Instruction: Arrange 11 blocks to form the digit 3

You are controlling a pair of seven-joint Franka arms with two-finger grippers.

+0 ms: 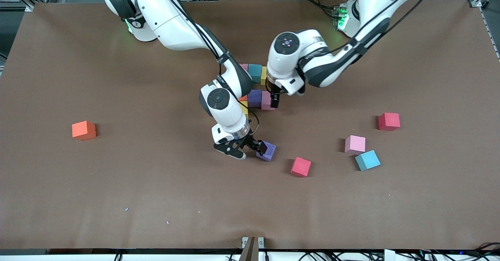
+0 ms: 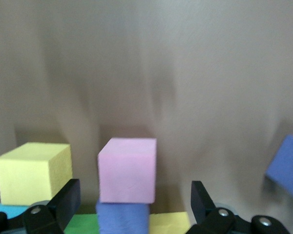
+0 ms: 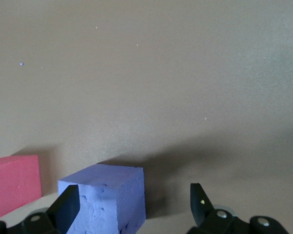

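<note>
Sweep the front view from the right arm's end of the table and you first meet a lone orange block (image 1: 83, 130), well apart from everything else. Next comes your right gripper (image 1: 250, 148), above the table with its jaws spread wide over a loose purple block (image 1: 267, 151); in the right wrist view that purple block (image 3: 105, 199) sits between the fingers (image 3: 64, 209), nearer one than the other, and nothing is pinched. Farther from the front camera, between the two arms, is the built cluster: a teal block (image 1: 255, 72) with a yellow block (image 1: 264, 75) just beside it, then a purple block (image 1: 254, 98) touching a pink block (image 1: 266, 100) nearer the camera. Your left gripper (image 1: 274, 99) is well above that pink block, jaws wide apart and gripping nothing; its wrist view shows the pink block (image 2: 127, 169) standing free between the fingers (image 2: 63, 201), a yellow block (image 2: 33, 172) beside it. Carry on toward the left arm's end and you pass a red block (image 1: 300, 167), then a pale pink block (image 1: 355, 144) with a teal-blue block (image 1: 367, 160) just beside it, and last a second red block (image 1: 388, 121), all loose on the brown table (image 1: 117, 198).
</note>
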